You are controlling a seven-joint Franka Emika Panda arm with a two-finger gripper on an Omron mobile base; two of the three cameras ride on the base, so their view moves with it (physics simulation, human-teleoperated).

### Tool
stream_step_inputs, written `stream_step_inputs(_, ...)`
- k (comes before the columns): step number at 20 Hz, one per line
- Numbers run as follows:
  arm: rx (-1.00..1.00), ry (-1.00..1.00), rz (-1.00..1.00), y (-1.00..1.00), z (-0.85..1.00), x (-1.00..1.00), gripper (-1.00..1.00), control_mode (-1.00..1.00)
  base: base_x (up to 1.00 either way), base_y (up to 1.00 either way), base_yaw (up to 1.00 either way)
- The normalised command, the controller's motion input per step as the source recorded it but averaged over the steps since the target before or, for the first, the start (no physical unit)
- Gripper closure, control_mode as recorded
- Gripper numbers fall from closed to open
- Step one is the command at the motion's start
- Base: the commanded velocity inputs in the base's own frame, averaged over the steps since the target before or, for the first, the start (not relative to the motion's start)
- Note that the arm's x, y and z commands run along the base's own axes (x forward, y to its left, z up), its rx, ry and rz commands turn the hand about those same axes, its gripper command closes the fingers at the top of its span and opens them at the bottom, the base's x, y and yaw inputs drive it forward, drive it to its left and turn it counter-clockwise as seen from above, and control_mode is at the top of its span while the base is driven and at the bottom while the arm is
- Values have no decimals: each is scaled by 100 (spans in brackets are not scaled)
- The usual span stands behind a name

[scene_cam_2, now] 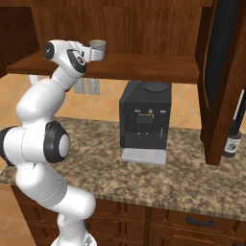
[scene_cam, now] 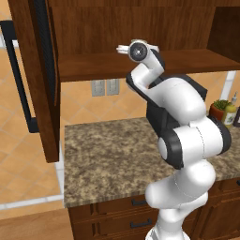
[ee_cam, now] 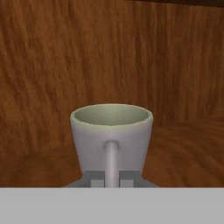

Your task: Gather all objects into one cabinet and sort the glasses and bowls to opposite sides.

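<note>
Hand view: grey mug (ee_cam: 112,135) upright on the wooden shelf (scene_cam_2: 144,65), handle facing the jaws.
Jaws (scene_cam_2: 94,52) apparently clenched on that handle; the mug looks light, rigid, slippery, chip-prone.

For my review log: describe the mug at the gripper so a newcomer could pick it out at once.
Find the long dark-brown wooden shelf on the wall above the granite counter and the black coffee machine. At its left part, right at the white arm's gripper, stands an upright grey mug. It is plain pale grey, handle facing the hand.
</note>
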Motion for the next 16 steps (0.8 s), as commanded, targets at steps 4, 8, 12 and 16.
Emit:
stream_step_inputs(4, 1, 0, 0, 0, 0, -2, 100, -100, 0, 0, 0)
stream_step_inputs(8, 1, 0, 3, -1, 0, -9, 100, -100, 0, 0, 0)
stream_step_inputs(12, 2, 0, 11, -3, 1, -33, 100, -100, 0, 0, 0)
stream_step_inputs(16, 0, 0, 13, 0, 28, -59, 100, -100, 0, 0, 0)
